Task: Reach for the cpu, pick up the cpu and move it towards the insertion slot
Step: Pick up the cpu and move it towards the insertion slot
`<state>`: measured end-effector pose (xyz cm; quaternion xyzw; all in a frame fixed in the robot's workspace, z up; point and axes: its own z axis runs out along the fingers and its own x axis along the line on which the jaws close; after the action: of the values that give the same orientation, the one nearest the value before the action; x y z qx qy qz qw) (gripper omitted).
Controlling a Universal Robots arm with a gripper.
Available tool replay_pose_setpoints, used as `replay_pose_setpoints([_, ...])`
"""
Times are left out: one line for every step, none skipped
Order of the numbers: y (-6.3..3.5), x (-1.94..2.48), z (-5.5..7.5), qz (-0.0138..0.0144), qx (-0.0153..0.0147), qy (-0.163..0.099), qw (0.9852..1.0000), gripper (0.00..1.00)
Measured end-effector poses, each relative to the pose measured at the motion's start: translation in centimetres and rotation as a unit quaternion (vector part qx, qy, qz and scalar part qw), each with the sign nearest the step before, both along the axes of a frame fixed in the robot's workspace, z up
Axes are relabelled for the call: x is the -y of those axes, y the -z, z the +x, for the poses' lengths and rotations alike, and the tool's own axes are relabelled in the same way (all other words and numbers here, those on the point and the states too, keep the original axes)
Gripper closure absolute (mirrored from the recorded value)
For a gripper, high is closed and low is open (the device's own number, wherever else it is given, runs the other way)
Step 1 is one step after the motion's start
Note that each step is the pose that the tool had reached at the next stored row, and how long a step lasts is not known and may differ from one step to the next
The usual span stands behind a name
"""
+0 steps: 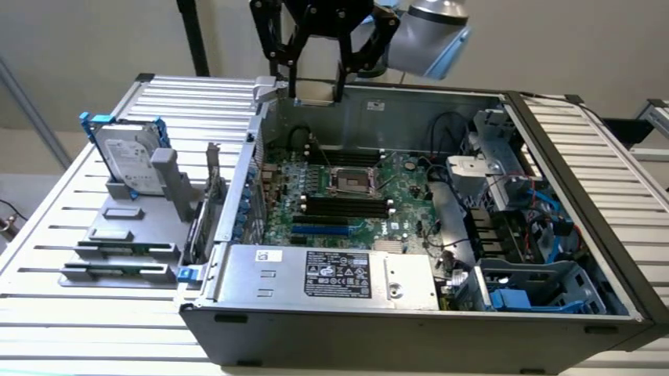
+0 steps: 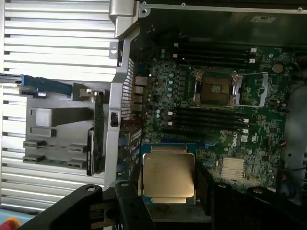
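Note:
The cpu (image 2: 169,176), a flat square chip with a silvery top, sits between the black fingers (image 2: 128,203) of my gripper (image 2: 169,191), which is shut on it. In the exterior view the gripper (image 1: 313,92) hangs high over the back wall of the open computer case, with the cpu (image 1: 313,88) as a pale square between its fingers. The insertion slot (image 1: 350,182) lies below on the green motherboard, a metal frame with a dark centre. From the wrist, the insertion slot (image 2: 216,88) has its retaining levers swung open, and the chip is well apart from it.
Long black memory slots (image 1: 340,207) flank the socket. The power supply (image 1: 324,274) fills the case's near side, and cables and a drive cage (image 1: 512,219) its right. Outside, on the exterior view's left, an upright hard drive (image 1: 131,160) stands on a grey fixture (image 1: 115,235).

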<state>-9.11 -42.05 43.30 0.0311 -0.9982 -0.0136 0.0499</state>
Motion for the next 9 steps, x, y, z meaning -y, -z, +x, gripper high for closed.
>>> replay_pose_setpoints([0.01, -0.06, 0.5, 0.0000, 0.0000, 0.000, 1.0000, 0.45])
replay_pose_setpoints([0.02, -0.15, 0.9, 0.0000, 0.0000, 0.000, 1.0000, 0.45])
replay_pose_setpoints([0.04, -0.28, 1.3, -0.0001, 0.0000, 0.000, 1.0000, 0.45])
replay_pose_setpoints([0.06, -0.45, 1.8, -0.0001, 0.0000, 0.000, 1.0000, 0.45])
replay_pose_setpoints([0.09, -0.65, 2.1, -0.0002, 0.0000, 0.000, 1.0000, 0.45])
replay_pose_setpoints([0.11, -0.92, 2.5, -0.0003, 0.0000, 0.000, 1.0000, 0.45])
replay_pose_setpoints([0.15, -1.23, 2.8, -0.0004, 0.0000, 0.000, 1.0000, 0.45])
replay_pose_setpoints([0.20, -1.58, 3.0, -0.0006, 0.0000, 0.000, 1.0000, 0.45])
replay_pose_setpoints([0.25, -1.95, 3.2, -0.0009, 0.0000, 0.000, 1.0000, 0.45])
